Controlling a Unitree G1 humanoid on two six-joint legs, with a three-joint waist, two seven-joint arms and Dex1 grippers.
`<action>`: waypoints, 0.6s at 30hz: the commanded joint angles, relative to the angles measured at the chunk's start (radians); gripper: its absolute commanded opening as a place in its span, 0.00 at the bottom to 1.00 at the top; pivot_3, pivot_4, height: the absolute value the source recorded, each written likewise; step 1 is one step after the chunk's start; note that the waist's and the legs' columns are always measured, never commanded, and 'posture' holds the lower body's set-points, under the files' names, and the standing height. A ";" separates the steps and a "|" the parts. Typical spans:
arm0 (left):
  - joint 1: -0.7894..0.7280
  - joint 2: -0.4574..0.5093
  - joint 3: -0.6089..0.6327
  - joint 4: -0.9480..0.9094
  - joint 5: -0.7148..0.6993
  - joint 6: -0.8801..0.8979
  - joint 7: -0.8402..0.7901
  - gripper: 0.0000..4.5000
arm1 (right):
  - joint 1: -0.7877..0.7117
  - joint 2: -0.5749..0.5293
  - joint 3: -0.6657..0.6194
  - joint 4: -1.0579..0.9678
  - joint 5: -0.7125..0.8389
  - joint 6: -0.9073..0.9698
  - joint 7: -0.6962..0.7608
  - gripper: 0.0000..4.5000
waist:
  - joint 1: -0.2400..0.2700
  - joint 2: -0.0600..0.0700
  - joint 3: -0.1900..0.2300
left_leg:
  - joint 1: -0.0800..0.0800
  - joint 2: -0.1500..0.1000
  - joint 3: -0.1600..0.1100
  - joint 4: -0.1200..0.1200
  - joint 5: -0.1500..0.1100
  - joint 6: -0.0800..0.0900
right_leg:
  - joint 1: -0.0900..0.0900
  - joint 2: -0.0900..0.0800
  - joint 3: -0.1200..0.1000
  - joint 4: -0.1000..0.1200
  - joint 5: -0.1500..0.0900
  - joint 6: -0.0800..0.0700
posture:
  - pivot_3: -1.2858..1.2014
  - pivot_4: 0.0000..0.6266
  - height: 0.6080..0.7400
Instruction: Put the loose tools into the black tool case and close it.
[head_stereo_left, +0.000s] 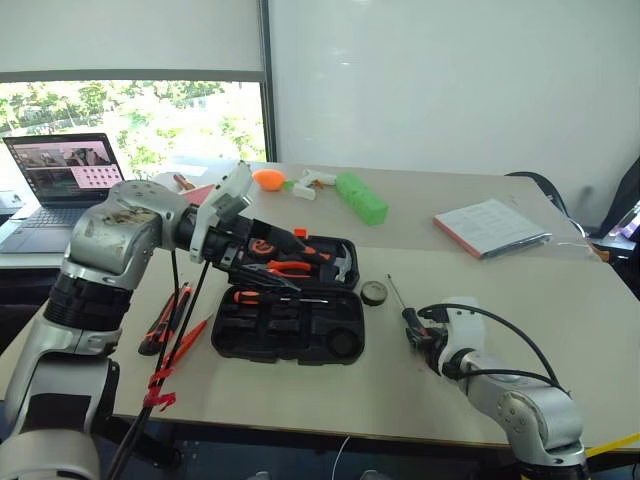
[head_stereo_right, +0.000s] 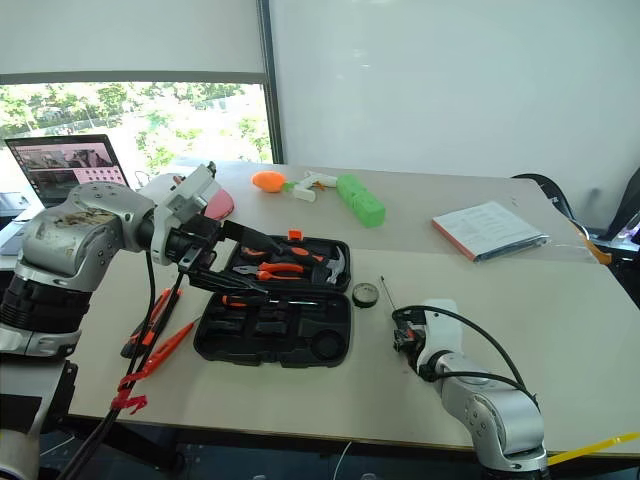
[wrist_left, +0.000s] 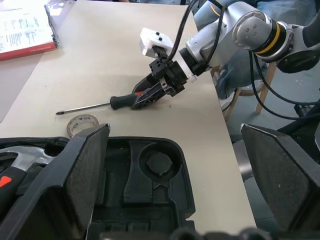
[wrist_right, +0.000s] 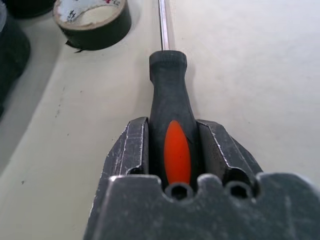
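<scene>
Your right gripper (wrist_right: 172, 150): fingers pinching the screwdriver (wrist_right: 170, 100) handle on the table (head_stereo_left: 480, 300), beside the tape roll (head_stereo_left: 374, 292). Your left gripper (wrist_left: 185, 170): fingers spread over the open black tool case (head_stereo_left: 290, 320).

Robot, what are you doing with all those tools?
The robot is packing tools into the black tool case, which lies open on the table. Its right gripper is closed on a screwdriver lying beside the tape roll. Its left gripper hangs open over the case. A utility knife and a slim orange tool wait left of the case.
</scene>
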 joint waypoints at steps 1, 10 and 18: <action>0.000 0.016 0.028 -0.023 -0.002 -0.009 0.007 1.00 | -0.011 -0.023 -0.105 0.004 -0.027 0.006 -0.014 0.23 | 0.002 0.000 0.000 | 0.000 0.000 0.000 0.000 0.000 0.000 | 0.000 0.000 0.000 0.000 0.000 0.000 | 0.52 0.24 0.99; 0.068 0.109 0.032 0.006 0.056 -0.083 -0.023 1.00 | -0.232 -0.406 0.150 -0.026 -0.021 -0.256 0.658 0.23 | -0.036 0.009 0.006 | 0.000 0.001 0.000 -0.001 0.000 0.000 | -0.002 0.002 0.001 0.000 0.000 -0.001 | 0.52 0.24 0.99; 0.145 0.261 0.104 0.005 0.070 -0.101 -0.033 1.00 | -0.575 -0.370 0.482 0.226 -0.178 -0.438 0.990 0.23 | -0.032 0.009 0.008 | -0.001 0.005 -0.002 -0.001 0.000 0.000 | -0.003 0.006 0.001 0.000 0.000 -0.004 | 0.52 0.24 0.99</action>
